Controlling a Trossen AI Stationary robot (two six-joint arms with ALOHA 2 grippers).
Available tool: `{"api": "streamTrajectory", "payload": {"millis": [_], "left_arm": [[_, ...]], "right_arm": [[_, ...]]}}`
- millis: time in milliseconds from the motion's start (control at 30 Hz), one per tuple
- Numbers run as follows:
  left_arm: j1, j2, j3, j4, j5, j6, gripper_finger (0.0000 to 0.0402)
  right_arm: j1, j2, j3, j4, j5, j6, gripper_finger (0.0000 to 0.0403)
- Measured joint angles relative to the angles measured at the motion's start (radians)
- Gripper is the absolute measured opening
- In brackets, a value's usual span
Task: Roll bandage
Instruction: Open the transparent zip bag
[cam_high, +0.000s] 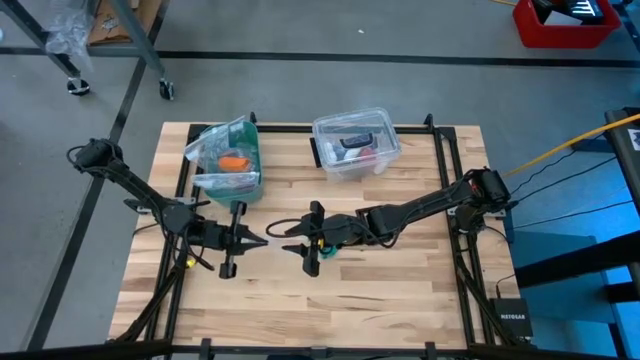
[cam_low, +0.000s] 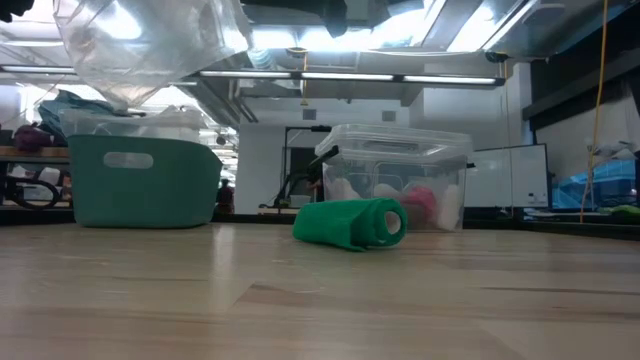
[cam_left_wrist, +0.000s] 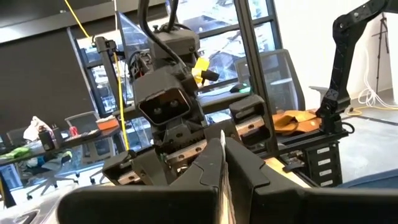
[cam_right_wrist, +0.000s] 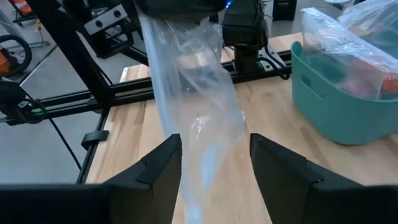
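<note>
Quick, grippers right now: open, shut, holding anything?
Left gripper: shut on a clear plastic bag, held up over the table.
Right gripper: open around the bag, not gripping.

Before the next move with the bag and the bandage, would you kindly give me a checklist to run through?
1. Left gripper shut on the clear plastic bag: ok.
2. Right gripper open, one finger on either side of the hanging bag: ok.
3. Bandage rolled up, lying on the table: ok.
4. Bandage free of both grippers: ok.
5. Bag's mouth open to take the bandage: cannot tell.
6. Teal basket and clear box stand behind the bandage, apart from it: ok.
</note>
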Motion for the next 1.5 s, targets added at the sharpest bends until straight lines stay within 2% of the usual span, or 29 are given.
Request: {"api": "streamTrajectory", "payload": {"millis": [633,1033,1500], "left_arm": [[0.000,0.000,0.000,0.001,0.000,0.019,0.0000],[0.000,0.000,0.000,0.009,0.009,0.016,0.0000],[0.000,0.001,-0.001,0.051,0.027,0.025,0.0000]], "right_arm": [[0.000,0.000,0.000,0.010,-0.072,0.000,0.0192],[0.000,0.000,0.000,0.010,0.006,0.001,0.0192],[0.000,0.000,0.000,0.045,0.025,0.001,0.0192]]}}
